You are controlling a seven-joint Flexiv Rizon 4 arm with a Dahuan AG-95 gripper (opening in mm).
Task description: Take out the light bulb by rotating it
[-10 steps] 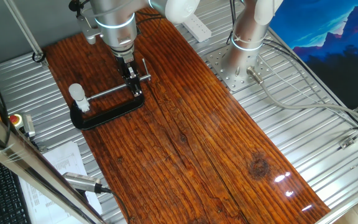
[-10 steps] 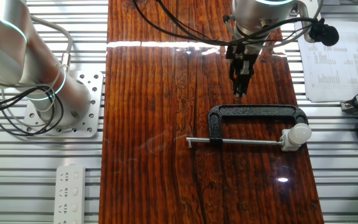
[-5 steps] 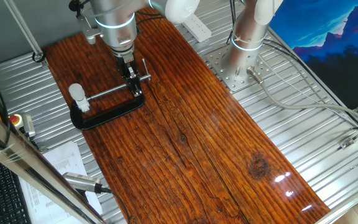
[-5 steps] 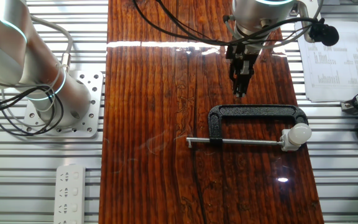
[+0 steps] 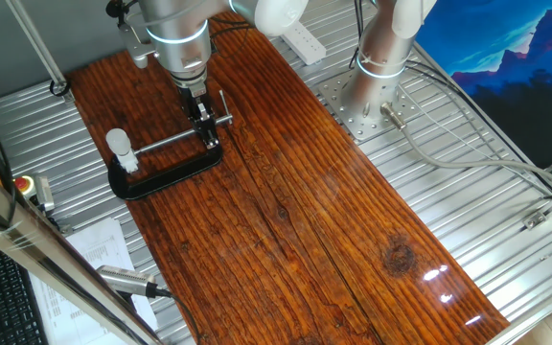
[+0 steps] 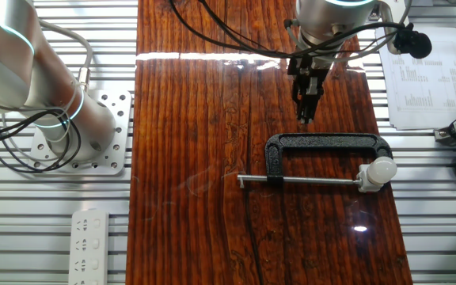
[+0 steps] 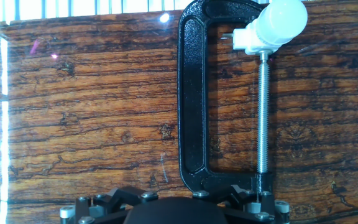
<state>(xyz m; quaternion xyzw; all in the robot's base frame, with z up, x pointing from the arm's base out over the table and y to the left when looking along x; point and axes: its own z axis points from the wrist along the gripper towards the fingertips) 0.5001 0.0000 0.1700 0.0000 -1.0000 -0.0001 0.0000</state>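
The light bulb (image 5: 116,142) (image 6: 383,169) (image 7: 282,18) is small, frosted white and round-topped. It sits in a small white socket (image 7: 248,40) held at one end of a black C-clamp (image 5: 164,177) (image 6: 328,142) (image 7: 191,93) with a steel screw rod (image 7: 263,112). My gripper (image 5: 206,134) (image 6: 304,118) hangs over the clamp's other end, by the rod's handle, well away from the bulb. Its fingers are wide open with nothing between them. In the hand view the open fingers show at the bottom edge, either side of the hand's dark base.
The clamp lies on a dark wooden board (image 5: 295,220). Round it are slatted metal tabletop, a second arm's base (image 5: 372,86), a power strip (image 6: 89,245), papers (image 6: 422,79) and a red button box (image 5: 27,184).
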